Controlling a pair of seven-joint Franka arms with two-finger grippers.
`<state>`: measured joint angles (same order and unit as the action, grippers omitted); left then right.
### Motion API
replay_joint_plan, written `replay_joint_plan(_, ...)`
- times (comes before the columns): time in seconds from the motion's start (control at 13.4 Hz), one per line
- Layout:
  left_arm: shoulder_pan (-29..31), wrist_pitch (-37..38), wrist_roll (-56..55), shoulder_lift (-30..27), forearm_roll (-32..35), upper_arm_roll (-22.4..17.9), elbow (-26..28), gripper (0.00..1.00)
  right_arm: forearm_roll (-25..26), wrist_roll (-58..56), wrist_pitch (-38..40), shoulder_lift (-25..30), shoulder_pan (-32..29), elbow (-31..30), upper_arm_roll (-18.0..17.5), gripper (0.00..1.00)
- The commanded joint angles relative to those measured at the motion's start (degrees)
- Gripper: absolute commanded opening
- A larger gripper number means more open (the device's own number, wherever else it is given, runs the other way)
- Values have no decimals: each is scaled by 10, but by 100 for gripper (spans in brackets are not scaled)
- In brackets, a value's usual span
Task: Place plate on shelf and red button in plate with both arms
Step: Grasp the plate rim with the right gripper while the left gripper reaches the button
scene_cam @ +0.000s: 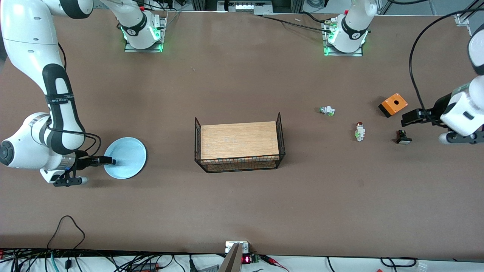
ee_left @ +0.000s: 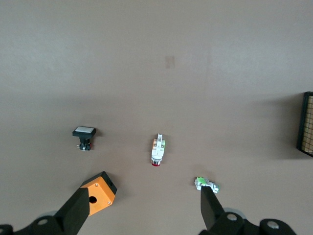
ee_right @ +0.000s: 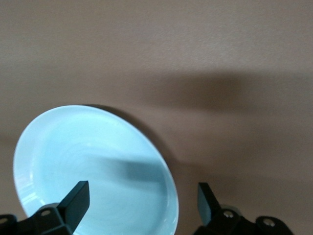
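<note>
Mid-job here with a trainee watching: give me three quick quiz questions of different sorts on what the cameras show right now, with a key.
1. True or false: the red button already lies in the wire basket.
2. Multiple choice: the right end effector is over which thing? A) the orange box B) the plate C) the black button
3. Fill in: both end effectors have their fingers ____.

Key:
1. False; it lies on the table, toward the left arm's end.
2. B; its open fingers straddle the plate's rim.
3. open; the left end effector hovers above the small parts.
</note>
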<state>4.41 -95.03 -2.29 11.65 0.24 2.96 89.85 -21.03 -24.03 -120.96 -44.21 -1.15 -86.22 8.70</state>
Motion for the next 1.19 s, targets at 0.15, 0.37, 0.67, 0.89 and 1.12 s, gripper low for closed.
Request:
replay_joint_plan(0.15, 2, 23, 2, -7, -2, 0, -10, 100, -13, -41, -44, -36, -5, 14, -5, 86)
replay_joint_plan(0.37, 2, 23, -5, -6, -2, 0, -10, 100, -15, -38, -41, -35, -4, 14, -5, 57)
replay_joint_plan(0.67, 1, 22, -8, -5, 5, 0, -11, 100, -38, -26, -9, -32, -8, 14, -4, 21)
replay_joint_plan(0.89, -2, 22, -6, -5, 7, 1, -13, 100, -41, -22, 60, -31, -17, 14, -4, 0)
replay_joint_plan(1.12, -2, 22, -8, -6, 6, 1, -30, 100, -41, -8, 78, -17, -19, 14, -4, 0)
